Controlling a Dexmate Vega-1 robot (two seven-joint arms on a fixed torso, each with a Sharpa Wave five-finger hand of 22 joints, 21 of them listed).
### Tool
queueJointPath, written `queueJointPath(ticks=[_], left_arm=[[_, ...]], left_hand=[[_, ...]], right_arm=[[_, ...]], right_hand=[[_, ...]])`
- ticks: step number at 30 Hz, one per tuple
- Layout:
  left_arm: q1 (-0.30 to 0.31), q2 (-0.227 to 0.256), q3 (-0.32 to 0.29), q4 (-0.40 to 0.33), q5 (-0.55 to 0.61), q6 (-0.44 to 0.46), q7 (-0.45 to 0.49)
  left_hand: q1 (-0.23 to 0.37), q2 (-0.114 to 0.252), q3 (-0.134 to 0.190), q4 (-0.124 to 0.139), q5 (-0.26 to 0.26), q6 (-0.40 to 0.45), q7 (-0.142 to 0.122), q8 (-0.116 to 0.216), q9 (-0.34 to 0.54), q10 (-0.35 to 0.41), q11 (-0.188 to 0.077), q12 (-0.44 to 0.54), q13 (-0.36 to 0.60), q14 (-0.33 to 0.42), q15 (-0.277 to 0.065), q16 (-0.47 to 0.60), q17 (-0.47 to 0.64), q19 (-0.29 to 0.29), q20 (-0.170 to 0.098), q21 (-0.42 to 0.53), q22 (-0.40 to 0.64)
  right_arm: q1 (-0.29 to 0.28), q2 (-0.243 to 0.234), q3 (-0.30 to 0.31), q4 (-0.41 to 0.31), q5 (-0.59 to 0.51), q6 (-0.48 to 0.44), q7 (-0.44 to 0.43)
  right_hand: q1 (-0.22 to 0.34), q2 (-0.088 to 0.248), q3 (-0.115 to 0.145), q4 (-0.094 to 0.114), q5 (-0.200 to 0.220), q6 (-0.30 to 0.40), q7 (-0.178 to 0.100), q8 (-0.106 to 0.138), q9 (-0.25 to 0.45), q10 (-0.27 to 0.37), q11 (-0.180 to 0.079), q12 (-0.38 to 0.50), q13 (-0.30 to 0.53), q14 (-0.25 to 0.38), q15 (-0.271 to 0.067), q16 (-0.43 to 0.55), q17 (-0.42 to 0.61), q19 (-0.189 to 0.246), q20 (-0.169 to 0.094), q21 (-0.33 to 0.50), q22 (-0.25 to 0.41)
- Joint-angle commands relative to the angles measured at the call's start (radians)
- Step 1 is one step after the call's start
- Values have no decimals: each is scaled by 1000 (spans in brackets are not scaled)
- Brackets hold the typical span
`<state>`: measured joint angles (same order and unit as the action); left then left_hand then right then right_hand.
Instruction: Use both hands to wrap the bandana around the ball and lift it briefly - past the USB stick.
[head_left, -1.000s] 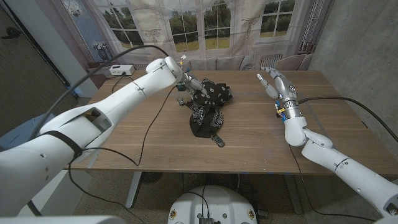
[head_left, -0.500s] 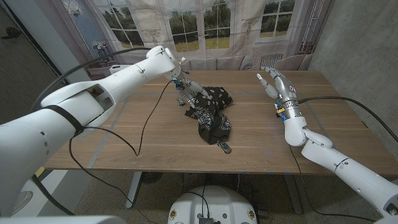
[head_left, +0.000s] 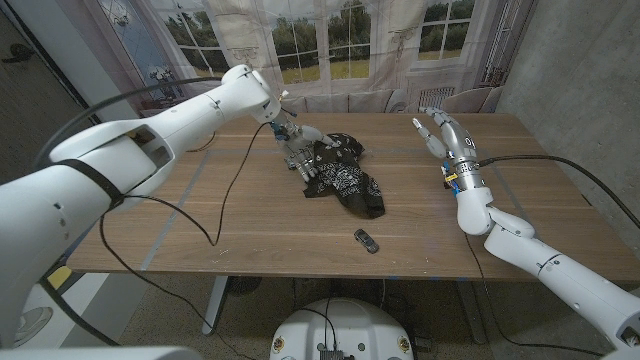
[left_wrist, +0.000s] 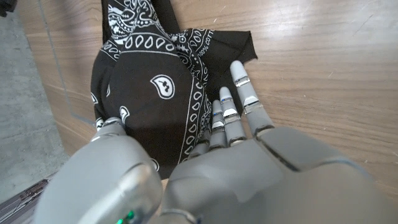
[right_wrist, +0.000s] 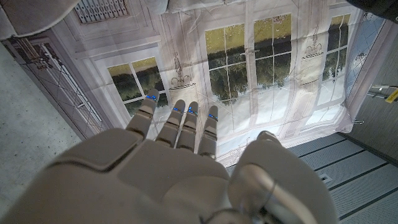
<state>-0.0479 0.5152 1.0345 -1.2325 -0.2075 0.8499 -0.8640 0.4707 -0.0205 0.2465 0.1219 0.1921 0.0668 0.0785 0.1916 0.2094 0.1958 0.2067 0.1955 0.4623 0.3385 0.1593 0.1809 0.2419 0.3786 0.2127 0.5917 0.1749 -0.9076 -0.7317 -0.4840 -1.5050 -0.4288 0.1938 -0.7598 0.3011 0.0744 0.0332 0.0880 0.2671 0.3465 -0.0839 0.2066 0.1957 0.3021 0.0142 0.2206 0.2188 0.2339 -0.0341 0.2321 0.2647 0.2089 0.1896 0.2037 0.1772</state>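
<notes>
From the head view, the left hand (head_left: 297, 148) rests on the far-left part of the black paisley bandana (head_left: 345, 180) bunched mid-table, while the USB stick (head_left: 366, 240) lies apart from the cloth nearer the front edge, and the right hand (head_left: 440, 132) stands raised well to the right, fingers apart and empty. The left wrist view shows that hand's fingers (left_wrist: 245, 99) reaching over the bandana (left_wrist: 152, 87) (whether they pinch the cloth cannot be told). The right wrist view shows the right hand (right_wrist: 180, 168) against the window backdrop (right_wrist: 249, 68), fingers loosely extended, holding nothing.

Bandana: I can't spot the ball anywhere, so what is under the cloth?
The black bandana bulges as a rounded mound beside the left hand, so something round lies beneath; the cloth covers it fully, so no ball is visible.
</notes>
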Motion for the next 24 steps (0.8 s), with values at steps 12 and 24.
queueJointPath(ticks=[12, 24], left_arm=[[132, 257, -185, -628, -93, 327, 447], [-108, 297, 96, -623, -80, 359, 294]], left_hand=[[-85, 55, -29, -47, -1, -218, -49, -4, -10, -311, 4, 0, -60, -442, 54, 0, -33, -479, 0, -316, 20], [-175, 49, -78, -57, -1, -328, 116, -4, -12, -435, 14, 17, -107, -634, 55, 13, -32, -717, 1, -390, 33]], right_arm=[[11, 12, -15, 1, -12, -3, 1], [13, 16, -19, -7, -18, -5, 0]], right_hand=[[-5, 0, -8, 1, 8, -2, -1, -2, 0, 8, -2, -4, 3, 10, 1, 4, -1, 8, -1, -2, 3], [-6, 0, -8, 1, 8, -1, -3, -2, 0, 9, -5, -4, 3, 11, 0, 4, -1, 9, -1, -1, 3]])
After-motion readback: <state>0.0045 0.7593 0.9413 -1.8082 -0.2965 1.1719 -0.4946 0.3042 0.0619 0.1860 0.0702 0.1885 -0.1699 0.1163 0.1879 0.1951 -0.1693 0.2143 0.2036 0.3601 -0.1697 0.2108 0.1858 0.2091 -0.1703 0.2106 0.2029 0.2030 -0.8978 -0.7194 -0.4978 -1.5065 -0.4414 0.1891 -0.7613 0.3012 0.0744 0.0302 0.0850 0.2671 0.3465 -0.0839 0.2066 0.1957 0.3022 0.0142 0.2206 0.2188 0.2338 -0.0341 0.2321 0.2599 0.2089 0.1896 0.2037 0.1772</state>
